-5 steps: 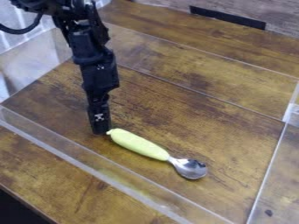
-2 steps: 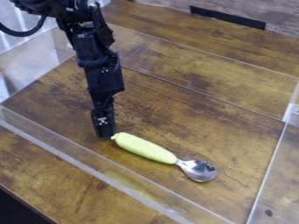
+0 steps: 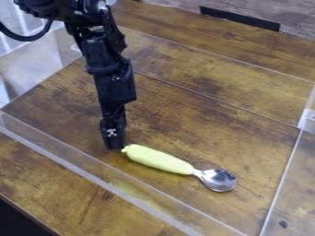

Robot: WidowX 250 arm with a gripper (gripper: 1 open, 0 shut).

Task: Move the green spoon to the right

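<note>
The green spoon [image 3: 160, 159] lies flat on the wooden table, its yellow-green handle pointing left and its silver bowl [image 3: 220, 180] to the right. My gripper [image 3: 112, 139] points straight down, its black fingertips low over the wood right at the handle's left end. Seen edge-on, the fingers look like one narrow black bar, and nothing is held between them. Whether the tips touch the handle end is too close to tell.
A clear plastic wall [image 3: 74, 171] borders the table along the front and left, and another clear panel [image 3: 289, 184] stands at the right. Open wood lies to the right of the spoon and behind it.
My gripper has moved right and a little toward the front. The spoon has slid the same way just ahead of the fingertips, its bowl now closer to the right panel.
</note>
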